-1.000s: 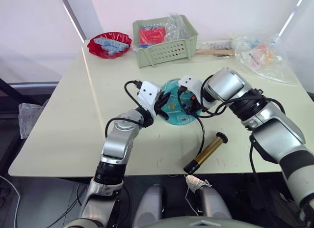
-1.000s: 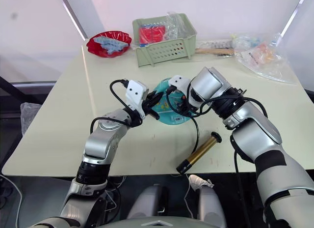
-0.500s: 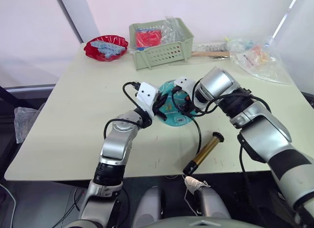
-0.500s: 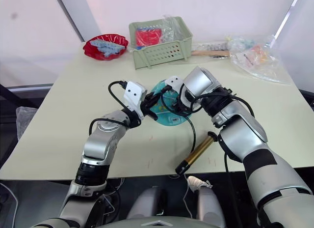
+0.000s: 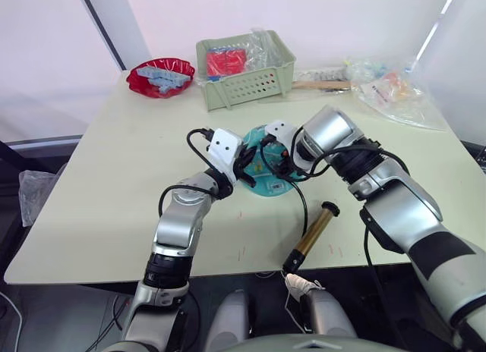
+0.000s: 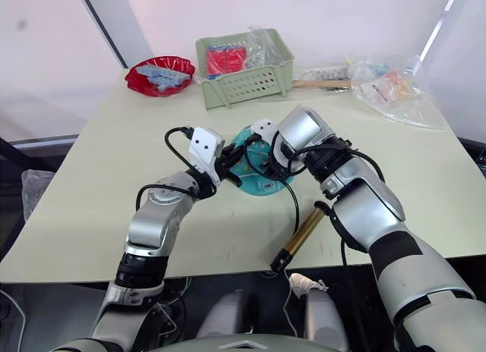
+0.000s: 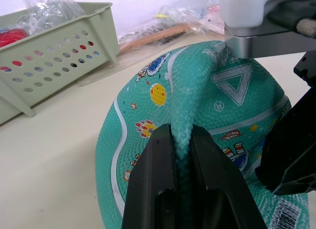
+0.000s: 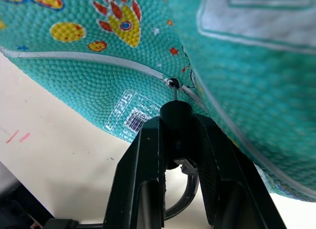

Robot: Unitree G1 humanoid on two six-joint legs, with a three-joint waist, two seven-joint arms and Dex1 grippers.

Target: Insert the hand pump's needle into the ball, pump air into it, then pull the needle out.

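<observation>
Ball: the teal ball (image 7: 197, 105) is sitting saggy on the tabletop (image 5: 114, 185), near the middle, between my two claws.
Left claw: my left claw (image 7: 181, 140) is pinching a raised fold of the ball's skin between its black fingers (image 7: 158, 160).
Right claw: my right claw (image 8: 174, 135) is clamping the small black fitting at the hose end, fingers pressed against it on both sides.
Needle: the needle (image 8: 174, 92) is standing with its tip at the ball's valve hole on a white line, beside a barcode print; I cannot tell how deep it is going.
Hand pump: the hand pump (image 5: 313, 234) is lying flat near the tabletop's front edge, apart from the ball, its black hose (image 5: 306, 208) curving up to my right claw.
Surroundings: a green basket (image 5: 243, 83) and a red bowl (image 5: 159, 77) are standing at the far side.
</observation>
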